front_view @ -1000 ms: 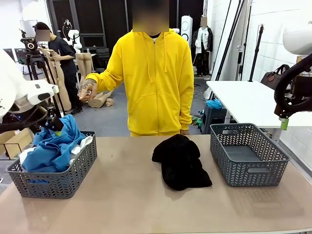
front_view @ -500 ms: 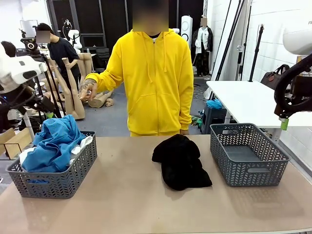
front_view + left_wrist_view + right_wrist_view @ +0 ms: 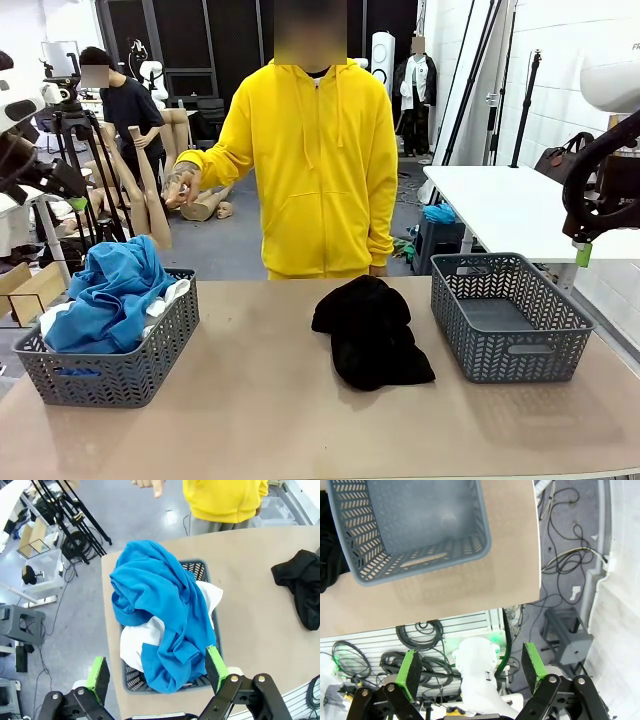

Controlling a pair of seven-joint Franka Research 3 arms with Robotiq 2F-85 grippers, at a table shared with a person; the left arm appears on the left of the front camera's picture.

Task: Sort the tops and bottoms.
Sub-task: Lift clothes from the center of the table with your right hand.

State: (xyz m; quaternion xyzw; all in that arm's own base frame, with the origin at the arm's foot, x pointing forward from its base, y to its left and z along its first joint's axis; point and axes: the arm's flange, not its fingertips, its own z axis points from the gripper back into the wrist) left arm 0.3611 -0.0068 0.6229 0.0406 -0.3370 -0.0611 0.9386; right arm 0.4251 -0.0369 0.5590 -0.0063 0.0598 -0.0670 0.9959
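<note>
While the black bottoms (image 3: 370, 333) are lying loose on the bench (image 3: 300, 430) between the two baskets, we are holding both claws high and clear of the work. Our left claw (image 3: 157, 672) is hanging above the left basket (image 3: 110, 375) with its fingers spread wide and nothing between them; seen from the left wrist, the tops (image 3: 160, 625) are heaped straight below it, blue cloth over white, and they are filling that basket past its rim. Our right claw (image 3: 470, 672) is also standing apart and empty, hovering off the right end of the bench, with the right basket (image 3: 412, 527) ahead of its fingers and bare inside.

We are judging that the bottoms are the one garment yet to be placed. They are sitting just left of the right basket, near the far edge, in front of the person in the yellow hooded sweatshirt (image 3: 315, 170). Their long axis is running from far to near, slanting a little toward the right. From our right claw they are lying to the left, beyond the right basket, so that arm is looking the nearer one. From the left claw they are sitting well apart, across the bench to the right.
</note>
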